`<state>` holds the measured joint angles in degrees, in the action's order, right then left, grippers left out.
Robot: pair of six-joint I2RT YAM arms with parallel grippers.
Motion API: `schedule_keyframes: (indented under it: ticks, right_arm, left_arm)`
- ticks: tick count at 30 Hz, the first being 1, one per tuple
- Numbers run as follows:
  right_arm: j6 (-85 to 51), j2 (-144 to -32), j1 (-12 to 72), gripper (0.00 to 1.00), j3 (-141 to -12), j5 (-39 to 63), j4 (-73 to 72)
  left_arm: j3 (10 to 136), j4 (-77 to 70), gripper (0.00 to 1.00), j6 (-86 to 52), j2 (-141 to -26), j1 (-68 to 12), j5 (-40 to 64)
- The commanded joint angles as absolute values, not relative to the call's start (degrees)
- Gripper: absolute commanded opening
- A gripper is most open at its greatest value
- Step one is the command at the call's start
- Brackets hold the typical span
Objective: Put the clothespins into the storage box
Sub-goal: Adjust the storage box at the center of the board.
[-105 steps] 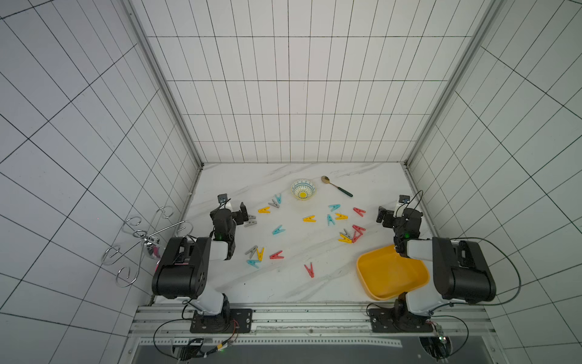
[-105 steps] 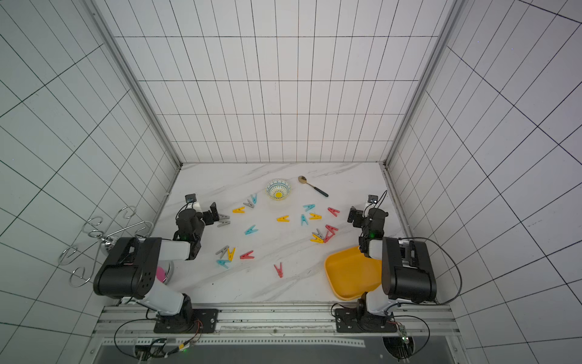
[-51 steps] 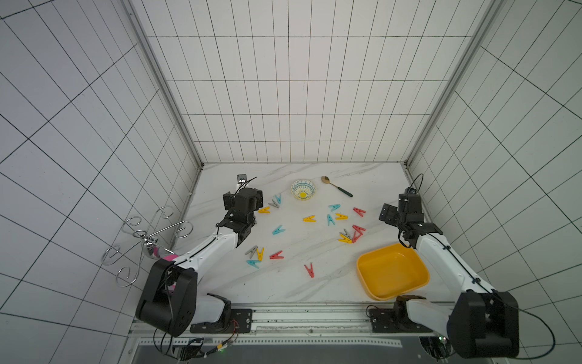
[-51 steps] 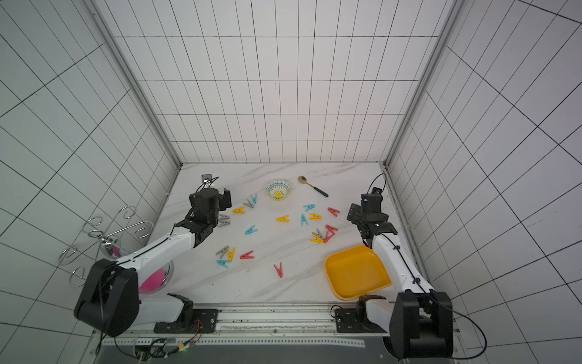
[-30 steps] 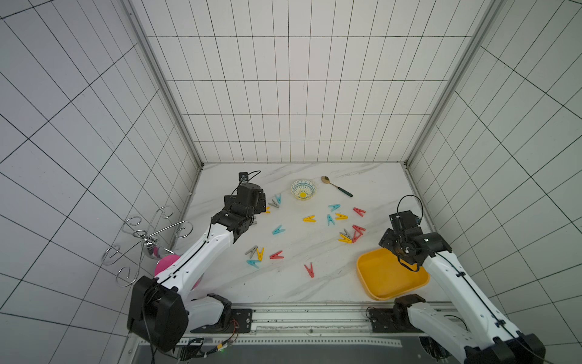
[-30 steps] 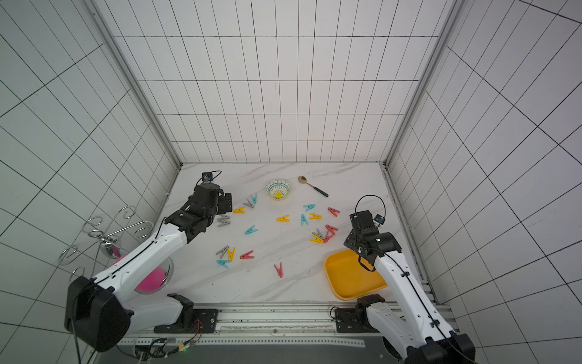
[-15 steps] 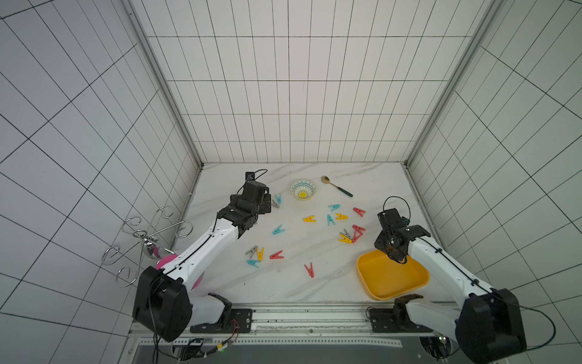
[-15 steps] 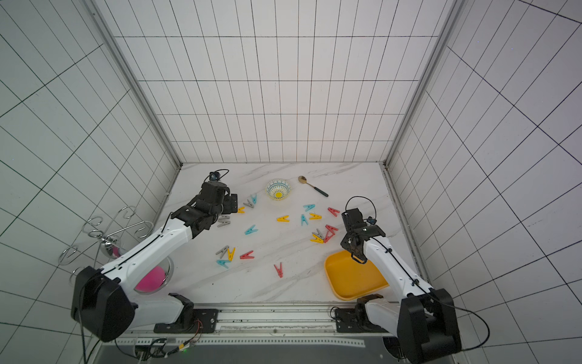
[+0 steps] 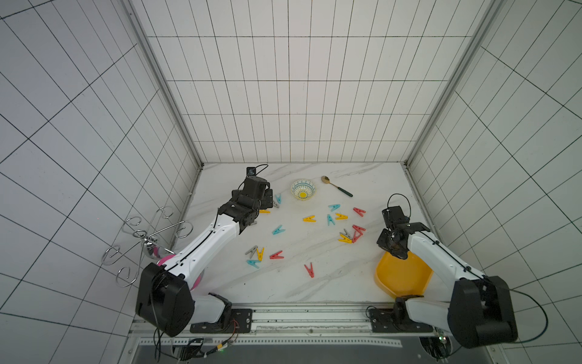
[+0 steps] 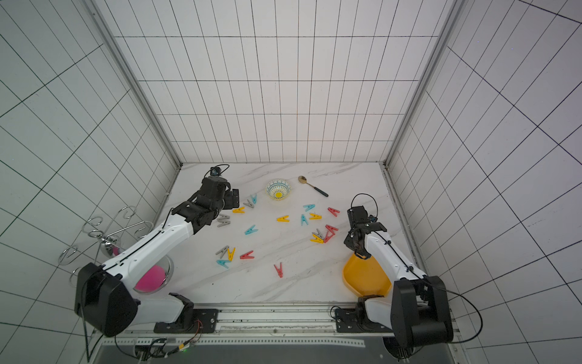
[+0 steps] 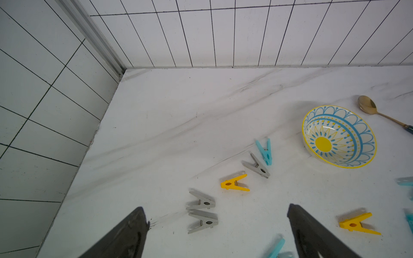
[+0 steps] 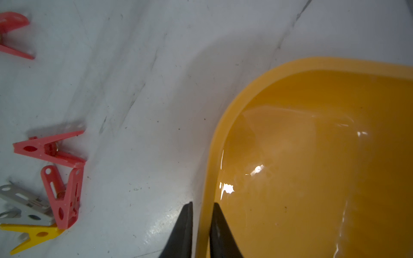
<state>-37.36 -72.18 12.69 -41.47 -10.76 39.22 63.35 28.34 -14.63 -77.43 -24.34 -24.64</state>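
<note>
- The clothespins are lying scattered over the table in red, yellow, teal and grey. All those in view are sitting outside the storage box.
- The storage box is resting near the front right corner of the table, just beside the right arm's base.
- The right gripper is pinching the box's rim at its back left, with one of its fingers outside the rim and one inside.
- The left gripper is hanging with its jaws spread wide, holding nothing, above a grey pair of pegs towards the back left.
- A patterned bowl and a gold spoon are sitting near the back wall.
- The tabletop is showing white marble with grey veins. White tiled walls with dark grout are closing it in on three sides.
- A wire rack is standing off the table's left edge, and a pink disc is lying in a metal-rimmed dish beneath the left arm.
- The right arm is covering part of the box in both top views, and the wrist view is cutting off its far side.
</note>
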Motion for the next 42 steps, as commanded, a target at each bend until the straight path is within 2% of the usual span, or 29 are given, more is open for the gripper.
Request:
schedule_keyframes:
  ticks: [1,7,20,24,27,30,34,42]
  right_arm:
    - [-31.3,-74.3,12.1,0.17,-44.3,-9.8,37.4]
    - [-24.7,-78.4,12.2,0.15,-47.4,-6.0,32.5]
    - [-20.7,-84.6,13.0,0.19,-53.2,-0.5,28.9]
    - [-20.0,-84.0,13.0,0.31,-54.4,0.1,31.5]
    - [-19.3,-81.4,13.0,0.45,-54.6,-1.0,33.9]
    - [-18.9,-78.4,13.1,0.52,-56.0,-2.0,37.3]
    - [-16.7,-78.1,14.9,0.56,-60.0,-5.4,40.4]
    - [-10.6,-89.4,18.2,0.57,-71.5,-7.6,42.6]
  left_arm:
    - [66.0,28.2,0.99,-16.0,-77.8,-24.5,-22.8]
    - [66.3,29.9,0.99,-18.4,-78.2,-24.7,-20.5]
    - [64.4,30.4,0.99,-21.9,-78.9,-22.6,-28.6]
    - [64.5,31.7,0.99,-23.0,-78.8,-19.4,-23.6]
    - [64.6,31.5,0.99,-21.9,-78.4,-19.3,-22.7]
    - [65.1,31.9,0.99,-22.1,-78.1,-19.3,-21.9]
    - [65.6,32.7,0.99,-22.8,-78.3,-19.4,-20.3]
    - [68.0,35.8,0.99,-25.5,-79.9,-19.4,-19.7]
